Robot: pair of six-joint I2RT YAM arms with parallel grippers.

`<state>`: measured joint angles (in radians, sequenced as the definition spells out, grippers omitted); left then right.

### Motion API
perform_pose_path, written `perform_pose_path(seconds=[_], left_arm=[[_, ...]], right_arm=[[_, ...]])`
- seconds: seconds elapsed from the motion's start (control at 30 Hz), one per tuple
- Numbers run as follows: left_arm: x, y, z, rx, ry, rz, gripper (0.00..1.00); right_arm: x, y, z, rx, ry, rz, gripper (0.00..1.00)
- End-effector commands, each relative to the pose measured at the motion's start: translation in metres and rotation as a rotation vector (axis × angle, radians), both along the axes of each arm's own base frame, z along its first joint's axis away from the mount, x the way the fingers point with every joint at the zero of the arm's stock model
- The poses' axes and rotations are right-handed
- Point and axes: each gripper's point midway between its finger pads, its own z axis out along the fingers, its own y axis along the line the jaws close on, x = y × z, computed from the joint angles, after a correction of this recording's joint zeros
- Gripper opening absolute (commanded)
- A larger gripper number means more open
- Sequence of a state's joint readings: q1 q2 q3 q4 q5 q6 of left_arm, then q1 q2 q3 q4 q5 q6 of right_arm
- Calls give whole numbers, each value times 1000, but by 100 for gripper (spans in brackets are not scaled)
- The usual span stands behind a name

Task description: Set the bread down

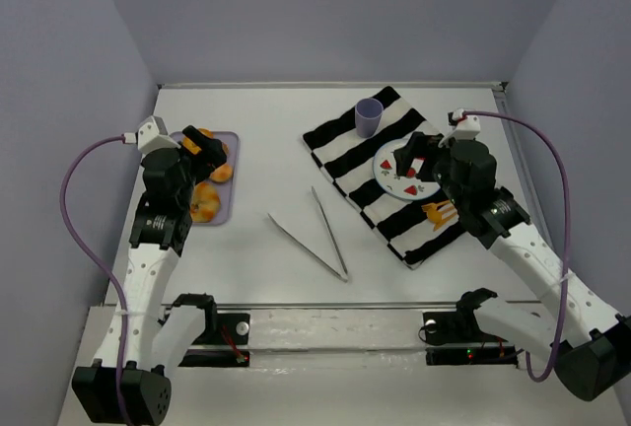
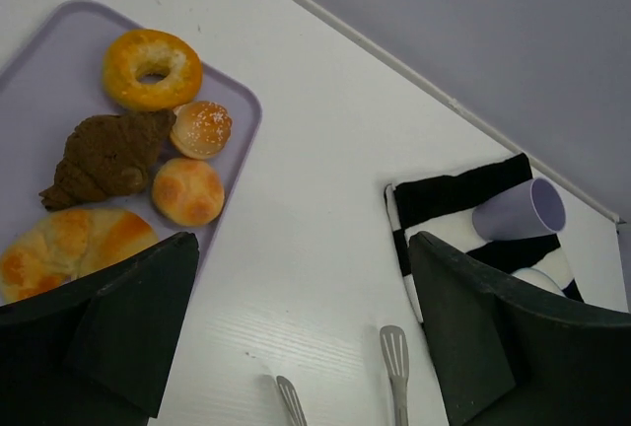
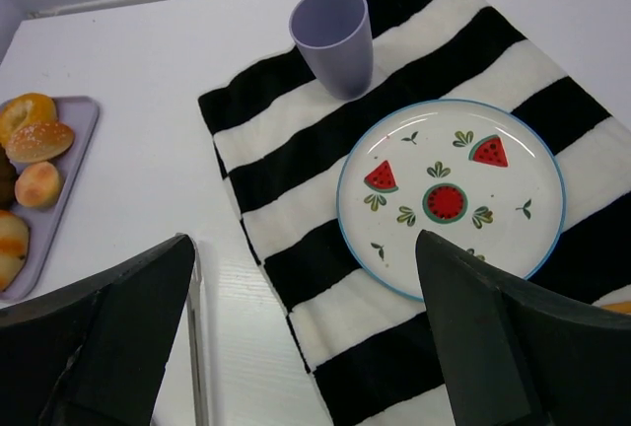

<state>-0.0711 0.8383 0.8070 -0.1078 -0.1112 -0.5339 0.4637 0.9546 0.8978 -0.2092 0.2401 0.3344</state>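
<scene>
Several bread pieces (image 1: 205,201) lie on a lavender tray (image 2: 59,71) at the left: a golden ring (image 2: 152,69), a sugared bun (image 2: 201,128), a round bun (image 2: 187,190), a brown croissant (image 2: 106,158) and a golden croissant (image 2: 69,248). From above they show under my left arm. My left gripper (image 2: 304,244) is open and empty, over the tray's right edge (image 1: 202,147). My right gripper (image 3: 304,244) is open and empty, hovering over a white watermelon-print plate (image 3: 498,189), which holds no bread; the gripper also shows from above (image 1: 414,155).
The plate (image 1: 394,181) sits on a black-and-white striped cloth (image 1: 345,150) with a lavender cup (image 1: 368,116) behind it and an orange fork (image 1: 439,213) in front. Metal tongs (image 1: 330,234) lie between tray and cloth. Walls close the back and sides.
</scene>
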Motion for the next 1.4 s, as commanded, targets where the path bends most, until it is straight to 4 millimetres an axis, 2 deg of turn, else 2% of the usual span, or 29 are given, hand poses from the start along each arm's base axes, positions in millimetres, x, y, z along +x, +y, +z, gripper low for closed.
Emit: perform_pose_path(seconds=[0.0, 0.13, 0.27, 0.3, 0.33, 0.4, 0.43, 0.47, 0.53, 0.57, 0.67, 0.7, 0.93, 1.1, 1.37], left_arm=[[-2, -6, 25, 16, -110, -43, 99], [-3, -8, 28, 13, -125, -55, 99], [-3, -8, 25, 13, -121, -55, 99], [-2, -8, 24, 13, -116, -55, 99], [-2, -8, 24, 13, -115, -56, 99], [-1, -8, 22, 12, -109, -56, 99], [0, -8, 20, 16, -102, -55, 99], [0, -7, 19, 15, -99, -52, 99], [1, -8, 18, 15, -93, -54, 99], [1, -8, 18, 13, -92, -55, 99], [1, -8, 17, 9, -92, -54, 99], [1, -9, 15, 11, -86, -56, 99], [3, -11, 13, 9, -75, -65, 99], [3, -10, 11, 4, -72, -59, 99], [4, -10, 10, 3, -68, -59, 99]], right_arm=[[-1, -2, 22, 38, -82, -2, 100], [-8, 20, 21, 16, -87, 144, 100], [-23, 58, 14, -22, -70, 401, 100], [-23, 66, 2, -50, -35, 438, 100], [-30, 81, -4, -76, -19, 479, 100], [-34, 100, -10, -155, -9, 496, 100], [-40, 115, -31, -249, 36, 512, 100], [-43, 125, -31, -270, 39, 537, 100], [-52, 139, -48, -313, 85, 587, 100], [-67, 155, -72, -360, 134, 650, 100], [-82, 163, -98, -414, 191, 692, 100], [-94, 169, -117, -449, 233, 728, 100], [-144, 191, -183, -562, 369, 889, 100], [-147, 202, -204, -542, 423, 885, 100], [-129, 191, -233, -599, 469, 726, 100]])
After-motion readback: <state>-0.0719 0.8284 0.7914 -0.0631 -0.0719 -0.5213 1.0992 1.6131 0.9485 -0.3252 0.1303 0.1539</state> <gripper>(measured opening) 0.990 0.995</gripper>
